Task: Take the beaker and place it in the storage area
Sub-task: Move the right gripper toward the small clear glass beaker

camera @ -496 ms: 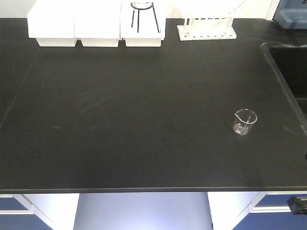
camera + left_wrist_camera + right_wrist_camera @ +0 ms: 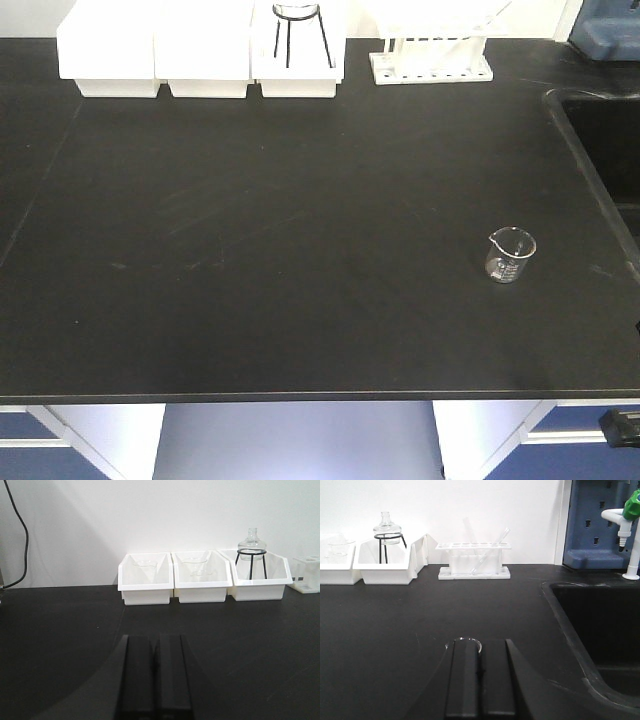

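Beaker (image 2: pixel 511 255) upright at the counter (image 2: pixel 250 260) front-right, near the sink (image 2: pixel 572 140); likely light, thin, slick, breakable glass, so pinch gently across mid-wall below the lip; right gripper (image 2: pixel 480 647) and left gripper (image 2: pixel 156 640) both pressed together, holding nothing.

Clear glass beaker (image 2: pixel 511 255); matte black benchtop (image 2: pixel 300 250); white plastic bins (image 2: pixel 208 60).
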